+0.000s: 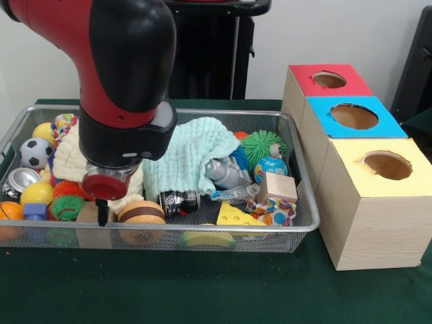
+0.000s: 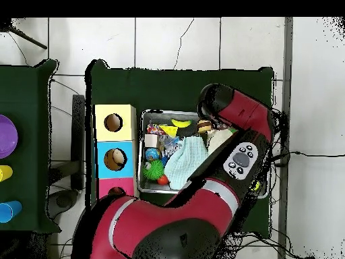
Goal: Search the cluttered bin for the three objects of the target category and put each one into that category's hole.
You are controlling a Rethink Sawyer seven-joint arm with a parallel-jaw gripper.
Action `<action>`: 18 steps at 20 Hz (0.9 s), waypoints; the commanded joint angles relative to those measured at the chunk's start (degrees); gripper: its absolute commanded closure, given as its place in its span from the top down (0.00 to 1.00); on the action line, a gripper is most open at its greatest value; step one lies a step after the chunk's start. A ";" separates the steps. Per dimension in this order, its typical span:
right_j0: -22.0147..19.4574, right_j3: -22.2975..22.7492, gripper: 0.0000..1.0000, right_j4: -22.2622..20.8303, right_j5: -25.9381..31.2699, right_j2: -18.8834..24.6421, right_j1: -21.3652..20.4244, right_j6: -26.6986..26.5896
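Above the wire-mesh bin (image 1: 307, 226), toward its front edge, the gripper (image 1: 102, 210) hangs low between a brown-banded round block (image 1: 142, 214) and a plain wooden block (image 1: 88, 212). Only one dark fingertip shows below the red wrist, so you cannot tell how the jaws stand, but they hold nothing.

Note that the target category is not marked anywhere in view. Three boxes stand just beside the bin: the red-topped box (image 1: 351, 84), the blue-topped box (image 1: 388, 125) and the yellow-topped box (image 1: 422, 182), each with one round hole. From above, the blue box's hole appears to hold something pale; the other two look dark.

Candidates in the bin include a soccer ball (image 1: 35, 152), a yellow ball (image 1: 37, 194), a small globe ball (image 1: 271, 167), a cheese wedge (image 1: 237, 215), a crushed can (image 1: 21, 179) and a pale green cloth (image 1: 192, 155) covering the middle.

Judged from this pose, the search-and-pick step is in hand. Before closing, confirm which item lies under the fingertip. The neighbours touch, so a clean, vertical descent is required. Expect further items hidden beneath the cloth.
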 commanded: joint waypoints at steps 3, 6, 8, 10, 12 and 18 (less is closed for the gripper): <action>2.22 -0.25 1.00 0.75 1.72 4.11 3.12 13.40; 3.61 0.62 1.00 1.12 1.54 4.24 3.01 14.23; 3.73 0.89 1.00 1.11 0.69 4.61 3.13 13.60; 3.49 0.78 1.00 1.04 0.35 4.73 3.33 13.02; 3.35 0.65 1.00 0.97 0.11 4.76 3.46 12.62; 3.21 1.01 1.00 0.39 -0.88 4.75 3.34 11.26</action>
